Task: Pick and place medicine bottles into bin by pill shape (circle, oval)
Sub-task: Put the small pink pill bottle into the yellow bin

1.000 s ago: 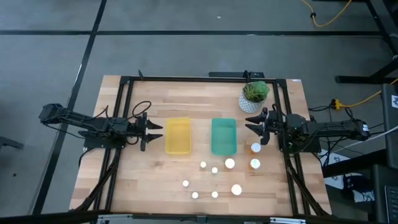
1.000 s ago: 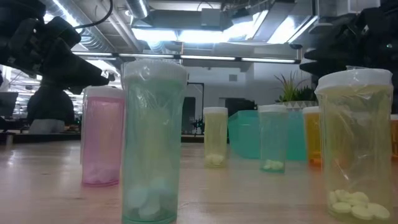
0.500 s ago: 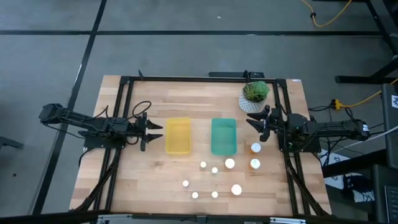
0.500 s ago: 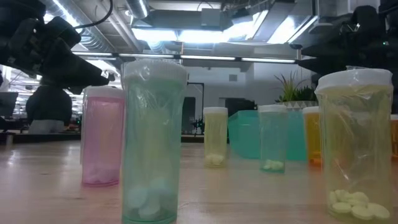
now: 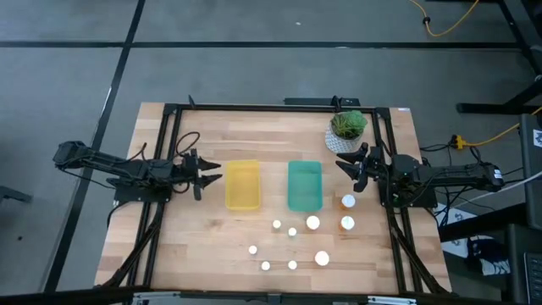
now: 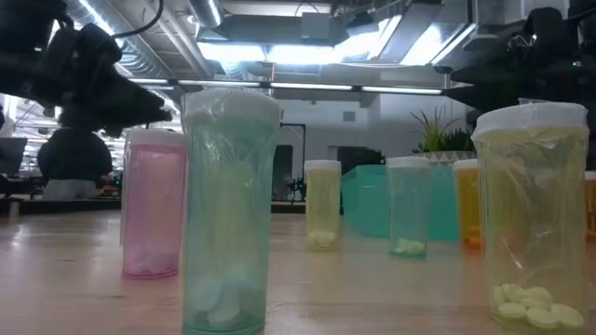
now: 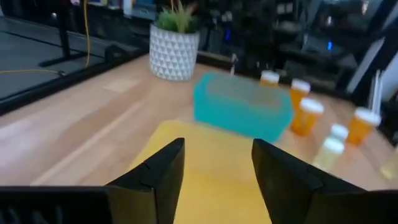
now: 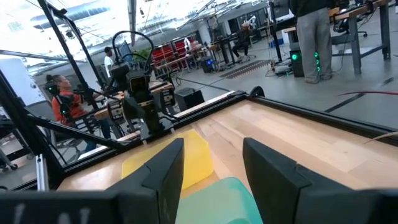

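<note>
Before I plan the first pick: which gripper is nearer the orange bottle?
Right. The right gripper hovers just behind the orange bottle; the left gripper is across the table, beyond both bins.

Open worktop at the far edge, clutter at the near side

Bare worktop (image 5: 271,135) lies beyond the yellow bin (image 5: 242,185) and green bin (image 5: 305,185); the plant pot (image 5: 346,131) blocks the far right corner, and scattered medicine bottles (image 5: 292,231) crowd the near side.

Left claw (image 5: 209,174) hangs with fingers spread, empty; right claw (image 5: 349,172) is likewise empty, fingers apart.
</note>
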Tool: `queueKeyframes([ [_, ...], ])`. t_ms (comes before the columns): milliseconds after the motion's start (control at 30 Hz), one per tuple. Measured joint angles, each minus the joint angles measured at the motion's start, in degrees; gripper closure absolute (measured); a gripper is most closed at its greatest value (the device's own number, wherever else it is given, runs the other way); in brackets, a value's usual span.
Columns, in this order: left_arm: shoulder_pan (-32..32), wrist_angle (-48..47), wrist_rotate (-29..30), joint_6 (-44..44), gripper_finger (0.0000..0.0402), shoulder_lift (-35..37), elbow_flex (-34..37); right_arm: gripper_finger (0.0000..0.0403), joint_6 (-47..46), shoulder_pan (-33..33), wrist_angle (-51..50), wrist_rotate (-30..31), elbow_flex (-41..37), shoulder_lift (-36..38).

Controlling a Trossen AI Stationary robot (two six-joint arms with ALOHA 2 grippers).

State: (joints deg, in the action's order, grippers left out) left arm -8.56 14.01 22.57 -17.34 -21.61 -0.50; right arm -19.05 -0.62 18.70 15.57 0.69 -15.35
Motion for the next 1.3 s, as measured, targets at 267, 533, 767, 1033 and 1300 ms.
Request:
queueKeyframes([
  [267,0.04,10.98,7.2,1.2,0.022,-0.02,0.0,0.0236,-0.2,0.0,-0.04,0.0,0.0,0.0],
  [533,0.02,18.02,6.64,-0.29,0.022,-0.02,-0.02,0.0236,-0.21,0.0,-0.5,6.91,0.0,0.0],
  [767,-0.24,18.48,-3.16,-2.25,0.022,-1.63,-3.54,0.0236,-0.14,-0.02,-0.83,8.44,0.0,-0.02],
  [1033,-2.7,13.82,-5.12,-1.12,0.022,-13.54,-12.02,0.0236,-0.28,-0.02,-1.62,8.41,0.0,-0.02],
  [1300,-2.71,13.92,-5.08,3.03,0.022,-23.62,-17.75,0.0236,-0.37,-0.02,-1.88,8.39,0.02,-0.02],
])
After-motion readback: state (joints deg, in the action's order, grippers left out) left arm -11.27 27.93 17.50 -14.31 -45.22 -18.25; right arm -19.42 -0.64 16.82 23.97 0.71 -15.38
